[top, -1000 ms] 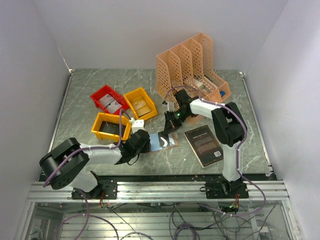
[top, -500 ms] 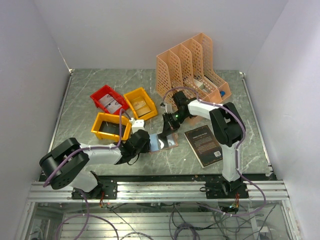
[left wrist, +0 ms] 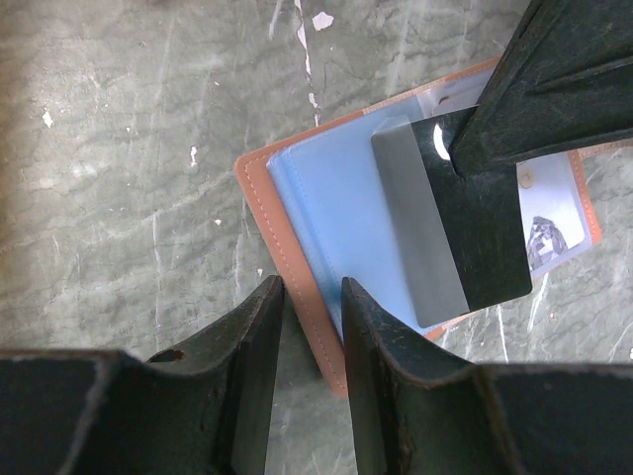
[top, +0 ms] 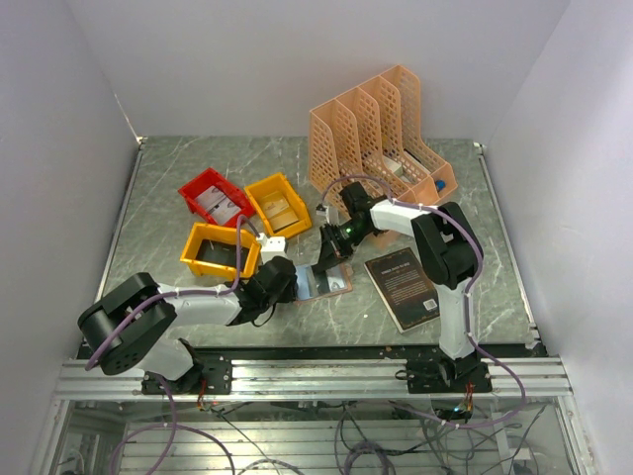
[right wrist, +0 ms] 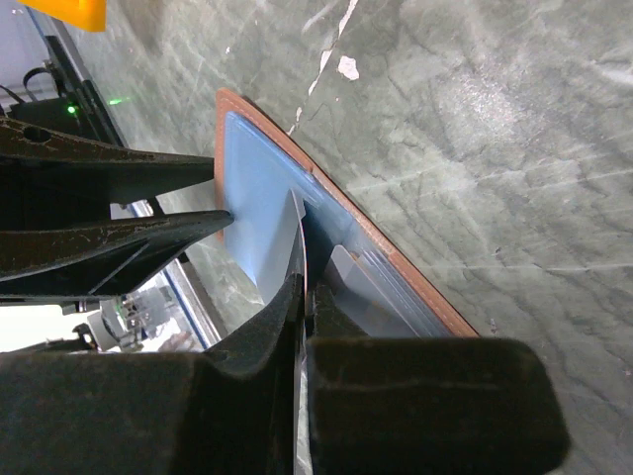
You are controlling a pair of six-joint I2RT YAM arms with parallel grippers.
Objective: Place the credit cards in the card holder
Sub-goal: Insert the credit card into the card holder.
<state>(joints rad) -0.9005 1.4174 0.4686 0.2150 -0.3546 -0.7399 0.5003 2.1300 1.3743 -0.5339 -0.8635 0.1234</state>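
The salmon-pink card holder (top: 334,285) lies open on the table, its pale blue inner faces (left wrist: 326,198) up. My right gripper (right wrist: 305,287) is shut on a thin grey credit card (left wrist: 420,233). It holds the card on edge, and the card's lower end sits against the blue inner face (right wrist: 252,188), at a clear pocket. Seen from above, the right gripper (top: 326,265) hangs over the holder's middle. My left gripper (left wrist: 313,287) is at the holder's near left edge with its jaws apart. The pink rim runs between them and under one finger (left wrist: 371,346).
A black book (top: 403,288) lies right of the holder. The peach lattice file organizer (top: 381,134) stands at the back. A red bin (top: 215,196) and two yellow bins (top: 278,204) (top: 220,249) sit to the left.
My right gripper has shifted slightly left and down over the holder with the card. The left arm has not moved.
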